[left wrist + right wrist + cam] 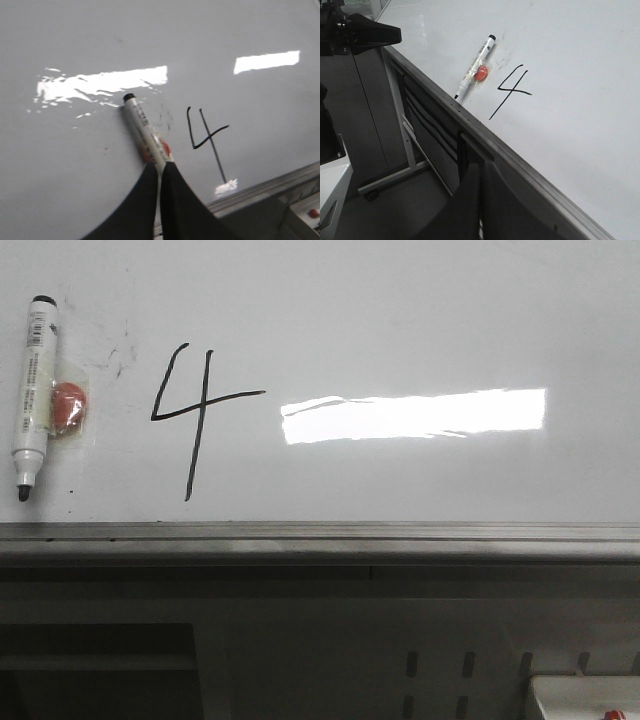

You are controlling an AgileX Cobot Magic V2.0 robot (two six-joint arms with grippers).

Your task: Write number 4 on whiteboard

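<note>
The whiteboard (400, 320) fills the upper part of the front view. The number 4 (203, 405) is drawn on it in thin black line, left of centre. A white marker (32, 390) with a black cap hangs on the board left of the 4, tip down, on a red magnet (68, 405). No gripper shows in the front view. In the left wrist view my left gripper (160, 167) is shut and empty, in line with the marker (142, 125), with the 4 (210, 137) beside it. My right gripper (480, 167) is shut and empty, below the board's rail, away from the 4 (507, 90) and marker (476, 65).
A grey metal rail (320, 535) runs along the board's lower edge. A bright glare patch (415, 415) lies right of the 4. Faint smudges (120, 360) sit near the marker. A white box (585, 700) is at lower right. A black arm part (355, 32) shows beyond the board's stand (385, 182).
</note>
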